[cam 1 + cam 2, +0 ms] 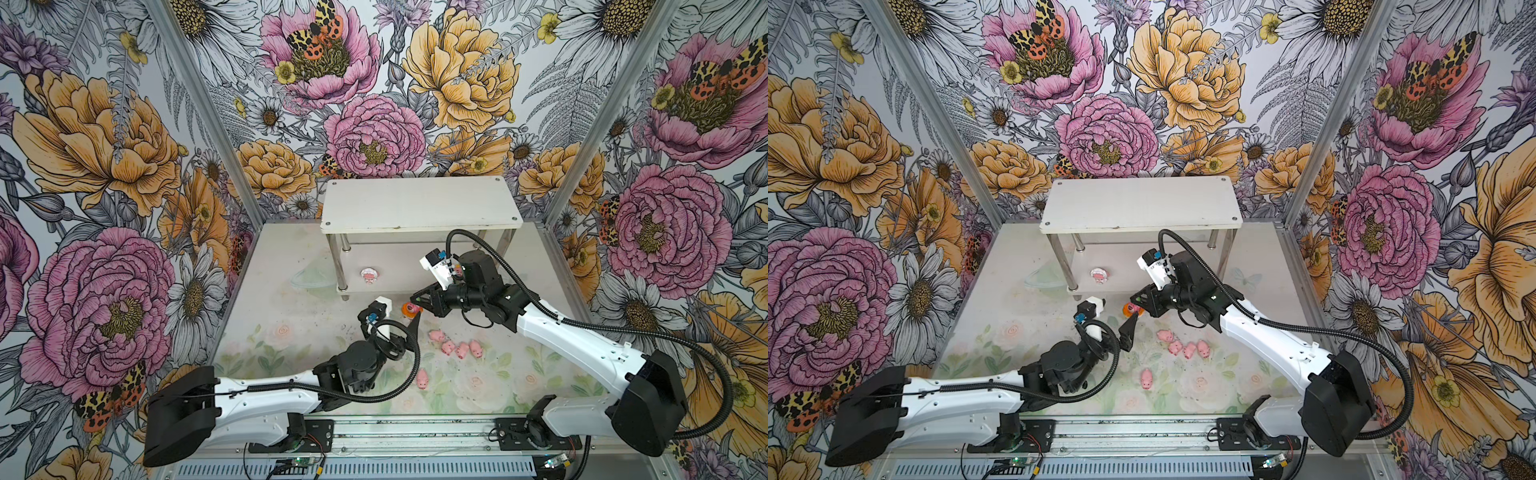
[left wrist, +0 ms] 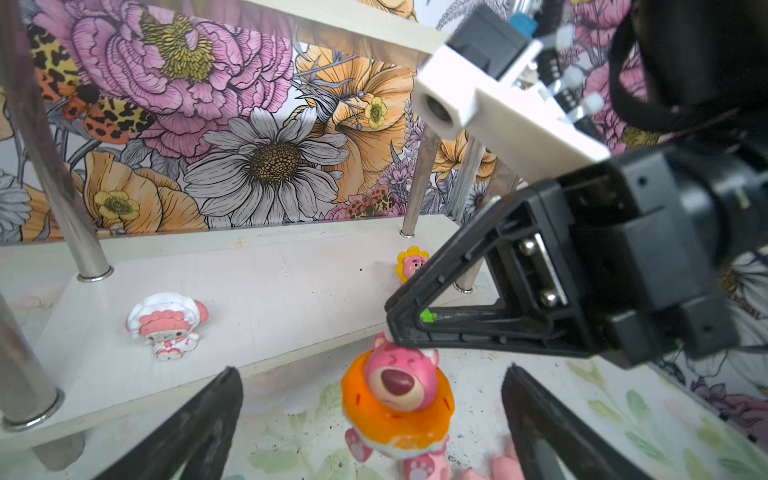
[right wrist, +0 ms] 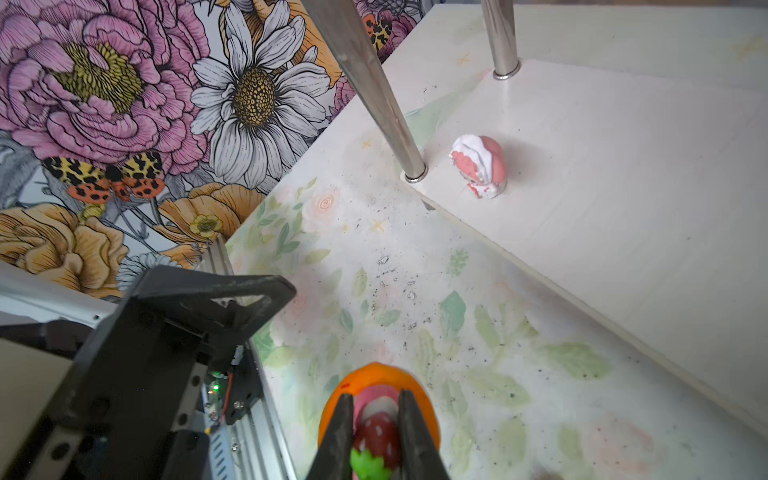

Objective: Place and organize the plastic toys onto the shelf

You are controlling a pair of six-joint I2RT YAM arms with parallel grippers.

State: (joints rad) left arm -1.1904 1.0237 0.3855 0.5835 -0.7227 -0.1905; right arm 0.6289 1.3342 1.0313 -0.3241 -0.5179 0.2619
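My right gripper (image 3: 376, 399) is shut on the pink head of the orange-rimmed toy (image 2: 399, 386), just in front of the shelf's (image 1: 419, 203) lower tier (image 2: 270, 282). My left gripper (image 2: 372, 374) is open, with one finger on each side of that toy and neither touching it. In both top views the toy (image 1: 410, 309) (image 1: 1131, 308) shows between the two grippers. A white-rimmed toy (image 1: 368, 275) (image 3: 478, 166) stands on the lower tier. A yellow-rimmed toy (image 2: 411, 264) stands further along the same tier. Several pink pigs (image 1: 457, 347) lie on the table, with one more pig (image 1: 422, 379) nearer the front.
The shelf's metal legs (image 3: 374, 91) rise close to the grippers. The top tier (image 1: 1138, 203) carries nothing. Flowered walls close in three sides. The right arm's wrist camera housing (image 2: 478, 108) hangs just above the held toy.
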